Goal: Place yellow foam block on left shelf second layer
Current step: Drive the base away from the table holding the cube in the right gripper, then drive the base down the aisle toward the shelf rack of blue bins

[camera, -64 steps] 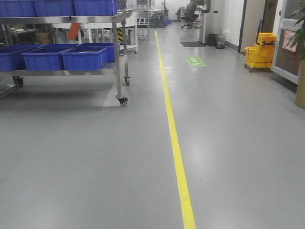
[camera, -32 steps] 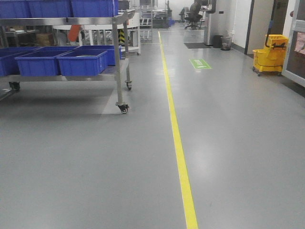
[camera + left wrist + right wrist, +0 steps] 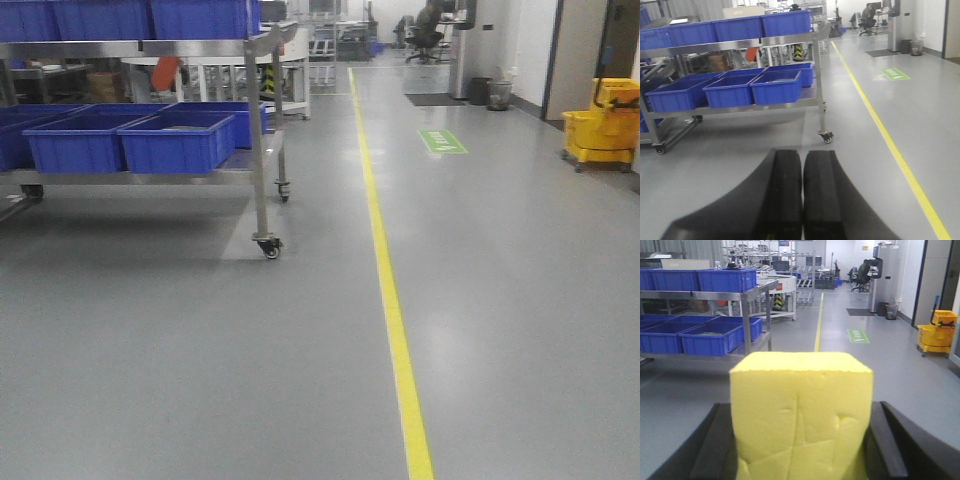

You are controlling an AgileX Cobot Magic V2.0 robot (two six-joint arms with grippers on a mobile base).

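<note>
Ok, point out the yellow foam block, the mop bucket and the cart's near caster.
yellow foam block (image 3: 801, 415): right wrist view, middle of its front face.
mop bucket (image 3: 598, 135): front-facing view, its yellow body.
near caster (image 3: 268, 246): front-facing view, the wheel.

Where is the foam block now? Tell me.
In the right wrist view, the foam block fills the centre, gripped in the right hand. The shelf with blue bins stands ahead on its left.
</note>
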